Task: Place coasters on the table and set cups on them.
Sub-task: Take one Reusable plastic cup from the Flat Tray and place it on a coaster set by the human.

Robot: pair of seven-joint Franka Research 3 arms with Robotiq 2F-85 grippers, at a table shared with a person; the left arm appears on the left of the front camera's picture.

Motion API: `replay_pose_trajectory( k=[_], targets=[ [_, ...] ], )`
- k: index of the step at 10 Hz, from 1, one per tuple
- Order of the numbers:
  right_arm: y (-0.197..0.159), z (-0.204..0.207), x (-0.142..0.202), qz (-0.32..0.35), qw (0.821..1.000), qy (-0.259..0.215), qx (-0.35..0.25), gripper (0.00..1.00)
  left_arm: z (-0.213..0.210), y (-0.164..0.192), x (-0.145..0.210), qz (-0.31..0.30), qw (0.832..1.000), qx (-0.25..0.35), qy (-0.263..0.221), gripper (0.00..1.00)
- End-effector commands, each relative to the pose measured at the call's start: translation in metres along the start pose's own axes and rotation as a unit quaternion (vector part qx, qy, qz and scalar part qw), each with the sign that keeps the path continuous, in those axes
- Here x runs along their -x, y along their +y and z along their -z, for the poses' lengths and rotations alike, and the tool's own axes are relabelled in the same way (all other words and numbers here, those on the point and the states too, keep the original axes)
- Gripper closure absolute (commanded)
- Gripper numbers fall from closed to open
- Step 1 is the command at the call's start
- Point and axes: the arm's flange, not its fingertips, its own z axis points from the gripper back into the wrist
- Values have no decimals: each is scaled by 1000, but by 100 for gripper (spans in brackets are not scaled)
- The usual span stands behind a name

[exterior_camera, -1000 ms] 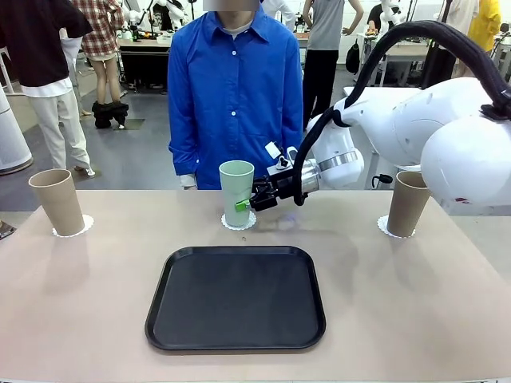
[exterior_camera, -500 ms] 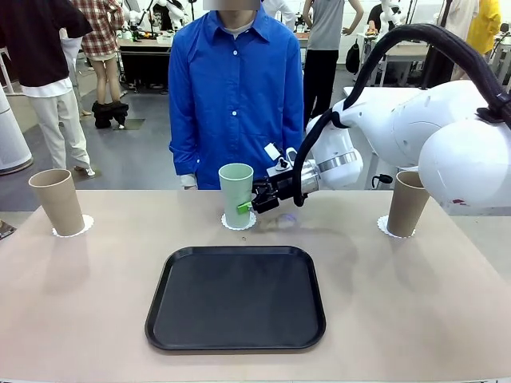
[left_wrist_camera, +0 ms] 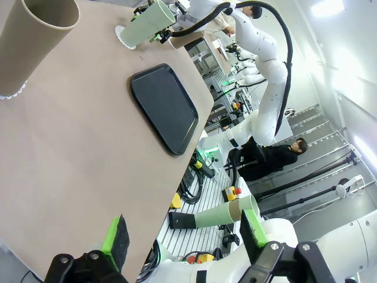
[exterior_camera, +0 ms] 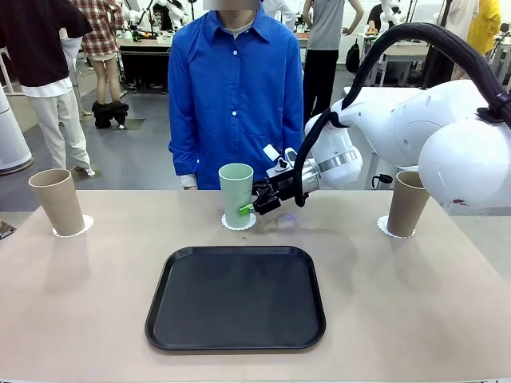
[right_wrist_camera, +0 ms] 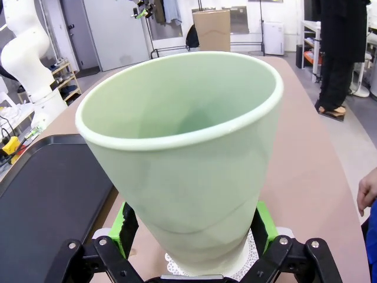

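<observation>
The right gripper (exterior_camera: 249, 207) had just let go, its jaws now wide around the mint cup (exterior_camera: 236, 194), which stood on the middle coaster (exterior_camera: 239, 223) on the worktop (exterior_camera: 88, 303), probably the last placement.

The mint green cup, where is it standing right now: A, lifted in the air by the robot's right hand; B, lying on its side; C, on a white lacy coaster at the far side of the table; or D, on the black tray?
C: the mint green cup stands upright on a white lacy coaster beyond the black tray, with the right hand open around its base.
</observation>
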Motion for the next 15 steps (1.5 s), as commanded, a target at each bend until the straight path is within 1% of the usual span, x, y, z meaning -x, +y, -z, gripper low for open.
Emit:
replay_pose_trajectory(
  k=[1, 9, 11, 12, 15],
  targets=[
    [-10, -3, -3, -1, 1000, 3, -5, 0, -1, -2, 0, -1, 1000, -2, 0, 0],
    [-6, -23, -5, -7, 1000, -4, 1, 0, -1, -2, 0, -1, 1000, -2, 0, 0],
    [-1, -32, -7, -6, 1000, 4, 9, 0, -1, -2, 0, -1, 1000, -2, 0, 0],
    [3, -37, -7, -3, 1000, -1, 13, 0, -1, -2, 0, -1, 1000, -2, 0, 0],
    [15, -52, -7, 7, 999, 17, 31, 0, -1, -2, 0, -1, 1000, -2, 0, 0]
  ],
)
